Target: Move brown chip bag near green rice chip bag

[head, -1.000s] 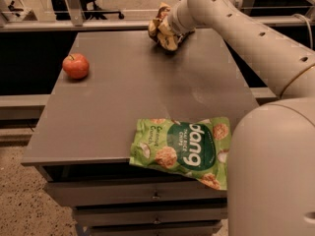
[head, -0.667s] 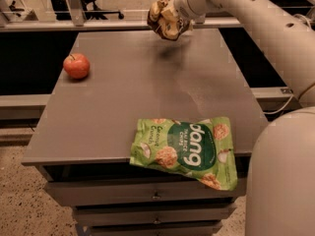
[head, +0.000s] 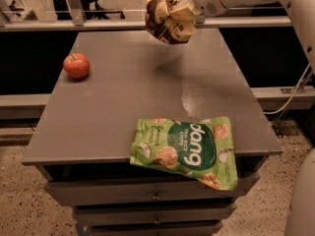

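Red apple (head: pixel 76 65) sits near the left edge of the bench (head: pixel 123 107), toward the far left corner. Untouched, same spot as a second ago. Not part of the job.

Middle, far edge: brown chip bag (head: pixel 169 21) is now off the surface. A second ago it was still down at the far edge with me on it; now it hangs in the air above that edge, crumpled, with a soft shadow on the bench below and in front of it. So the lift is done and the carry is what remains.

Front edge, toward the front right corner: green rice chip bag (head: pixel 189 149) lies flat, lettering up, its lower right part hanging over the edge. It has not moved. The two bags are well apart, with the depth of the bench between them.

Middle, above the far edge: my gripper (head: pixel 191 10) is clamped on the right side of the brown bag and carries its whole weight. The fingers are mostly buried in the crinkled film.

Judgement: next comes a travel toward the front edge and a set-down just beside the green bag, on the bench side, not over the overhang.
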Robot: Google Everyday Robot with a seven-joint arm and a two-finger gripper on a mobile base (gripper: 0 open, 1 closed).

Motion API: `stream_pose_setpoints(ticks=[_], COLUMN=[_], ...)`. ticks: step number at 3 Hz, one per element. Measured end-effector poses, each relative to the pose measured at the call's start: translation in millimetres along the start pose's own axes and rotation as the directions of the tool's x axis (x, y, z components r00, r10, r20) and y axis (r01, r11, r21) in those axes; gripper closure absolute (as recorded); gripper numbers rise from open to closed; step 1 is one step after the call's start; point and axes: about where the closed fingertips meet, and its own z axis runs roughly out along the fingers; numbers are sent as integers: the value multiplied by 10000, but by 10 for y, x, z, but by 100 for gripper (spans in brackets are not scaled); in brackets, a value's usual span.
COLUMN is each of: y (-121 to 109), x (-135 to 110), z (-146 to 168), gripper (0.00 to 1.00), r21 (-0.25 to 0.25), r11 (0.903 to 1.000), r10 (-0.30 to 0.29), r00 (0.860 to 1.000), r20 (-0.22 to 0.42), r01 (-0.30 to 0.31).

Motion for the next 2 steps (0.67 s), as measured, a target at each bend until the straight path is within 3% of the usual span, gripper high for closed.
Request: stream_pose_setpoints(ticks=[1, 2], y=[298, 372], x=[219, 255], z=[-326, -349], gripper=[100, 100], r21=[-966, -1219], r11=[9919, 9856], r10=[-785, -1127], r00=[9960, 9926], r20=[418, 460], r01=[822, 1175])
